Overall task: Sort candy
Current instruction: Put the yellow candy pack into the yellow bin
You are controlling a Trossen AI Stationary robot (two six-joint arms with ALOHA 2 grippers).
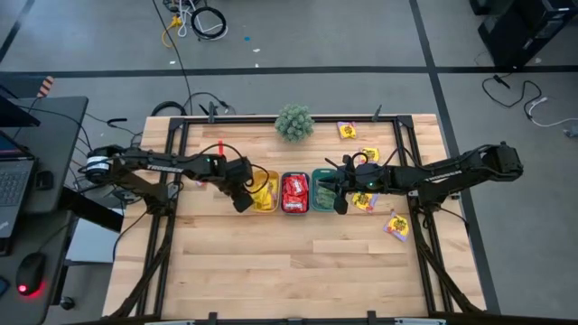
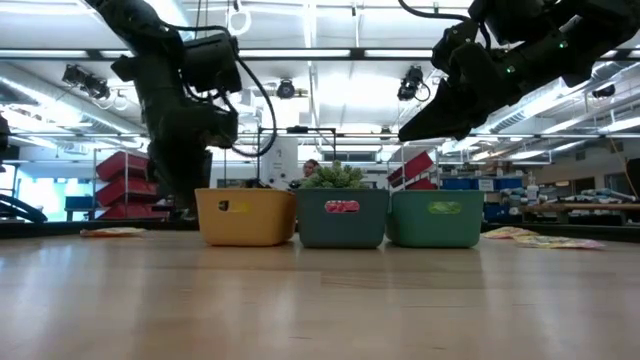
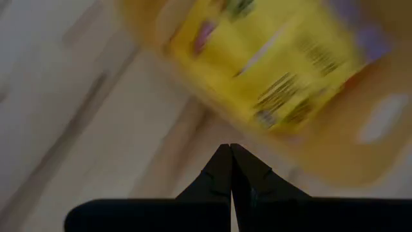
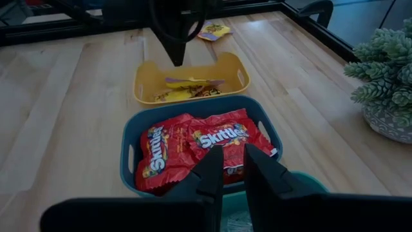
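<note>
Three oblong plastic trays sit side by side mid-bench on the pale wood-plank bench: yellow tray left, dark teal tray middle, green tray right, long axes running near-far.

Shiny red candy packets lie flat in the teal tray, crinkled film, long axes roughly across it. Yellow candy packets with dark print lie in the yellow tray. Crinkled green candy packets lie in the green tray.

Loose yellow packets are scattered on the bench right of the trays, one further near the right edge, one at the far edge.

Left pincer hangs over the yellow tray's left rim, fingers pressed together, nothing held. Right pincer hovers above the green tray, narrow gap, nothing visible between the fingers.

Spiky green plant ball sits at the far edge. Near half of the bench is open.
</note>
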